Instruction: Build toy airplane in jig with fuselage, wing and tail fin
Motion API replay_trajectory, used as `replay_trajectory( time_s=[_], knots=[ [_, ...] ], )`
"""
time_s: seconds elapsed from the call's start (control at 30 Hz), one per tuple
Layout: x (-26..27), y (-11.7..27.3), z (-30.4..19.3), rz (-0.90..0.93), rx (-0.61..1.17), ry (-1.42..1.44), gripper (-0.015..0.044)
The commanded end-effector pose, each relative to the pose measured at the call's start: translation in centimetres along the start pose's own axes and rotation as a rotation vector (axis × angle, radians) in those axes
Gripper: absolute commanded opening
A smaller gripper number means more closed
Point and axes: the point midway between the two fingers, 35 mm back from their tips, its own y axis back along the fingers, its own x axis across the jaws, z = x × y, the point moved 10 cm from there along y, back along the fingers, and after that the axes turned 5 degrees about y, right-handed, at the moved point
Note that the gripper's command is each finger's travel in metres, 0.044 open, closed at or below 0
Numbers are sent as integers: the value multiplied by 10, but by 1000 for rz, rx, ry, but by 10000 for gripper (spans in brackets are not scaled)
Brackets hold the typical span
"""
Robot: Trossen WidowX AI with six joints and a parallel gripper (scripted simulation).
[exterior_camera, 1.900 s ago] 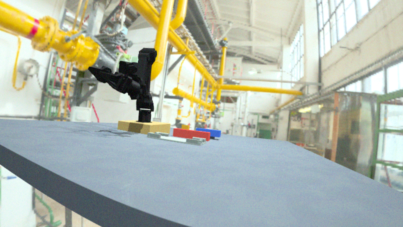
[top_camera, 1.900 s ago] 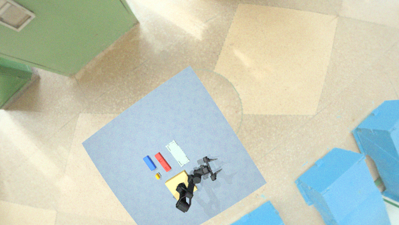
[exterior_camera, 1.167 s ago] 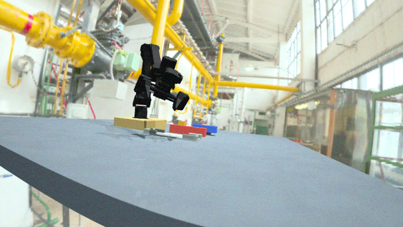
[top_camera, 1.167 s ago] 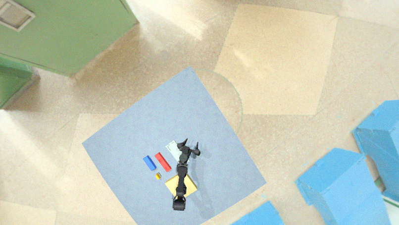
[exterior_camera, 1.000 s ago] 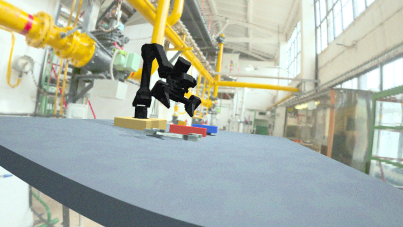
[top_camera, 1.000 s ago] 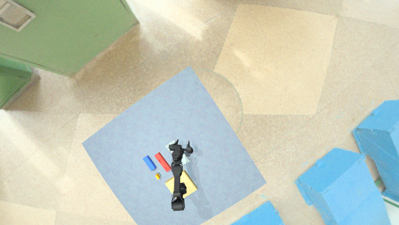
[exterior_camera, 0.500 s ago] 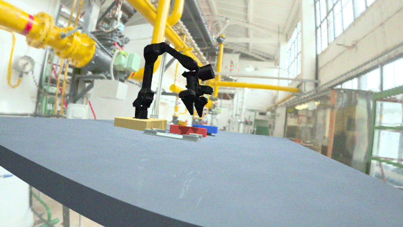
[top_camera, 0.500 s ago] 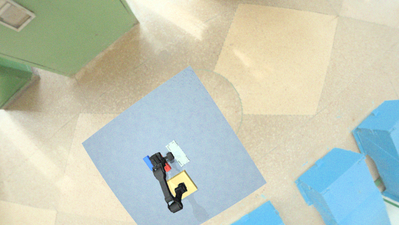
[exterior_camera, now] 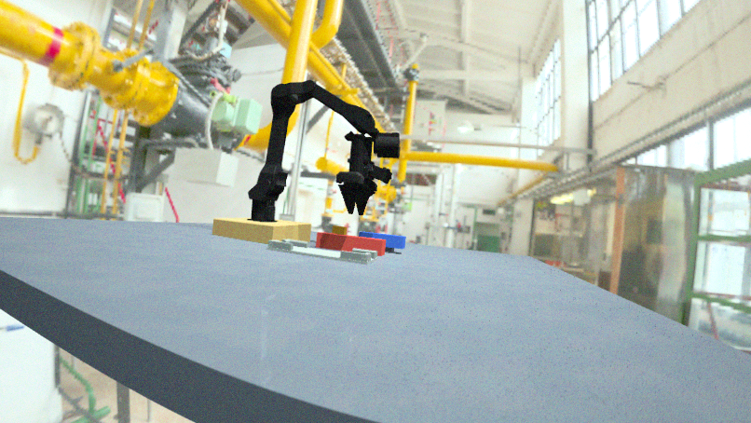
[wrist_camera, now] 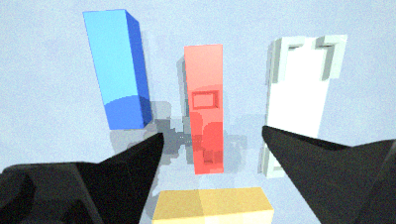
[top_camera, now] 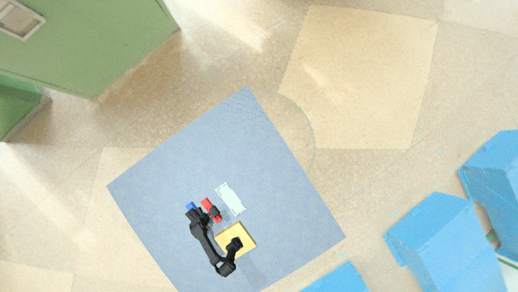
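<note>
Your arm [top_camera: 208,246] [exterior_camera: 280,126] arches up from its base and bends down, its claw [top_camera: 205,214] [exterior_camera: 357,211] [wrist_camera: 213,134] pointing at the worktop [top_camera: 231,145] [exterior_camera: 367,315] [wrist_camera: 238,25], fingers spread wide around nothing. The red fuselage [top_camera: 206,203] [exterior_camera: 349,243] [wrist_camera: 204,69] lies below, centred between your fingertips in the wrist view, between the blue wing [top_camera: 190,206] [exterior_camera: 386,239] [wrist_camera: 115,59] and the pale jig [top_camera: 231,199] [exterior_camera: 315,252] [wrist_camera: 299,94].

The red fuselage [top_camera: 206,202] [exterior_camera: 335,241] [wrist_camera: 205,74] lies between the blue wing [top_camera: 190,206] [exterior_camera: 391,240] [wrist_camera: 116,64] and pale cradle [top_camera: 231,199] [exterior_camera: 315,252] [wrist_camera: 298,94], apart from both.
</note>
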Motion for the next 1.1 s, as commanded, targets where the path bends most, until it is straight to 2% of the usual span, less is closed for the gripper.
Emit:
replay_trajectory(
  time_s=[0.0,1.07],
  knots=[
    [1,-26,-4,4,23,2,440],
    [1,-79,-4,4,24,2,440]
  ],
)
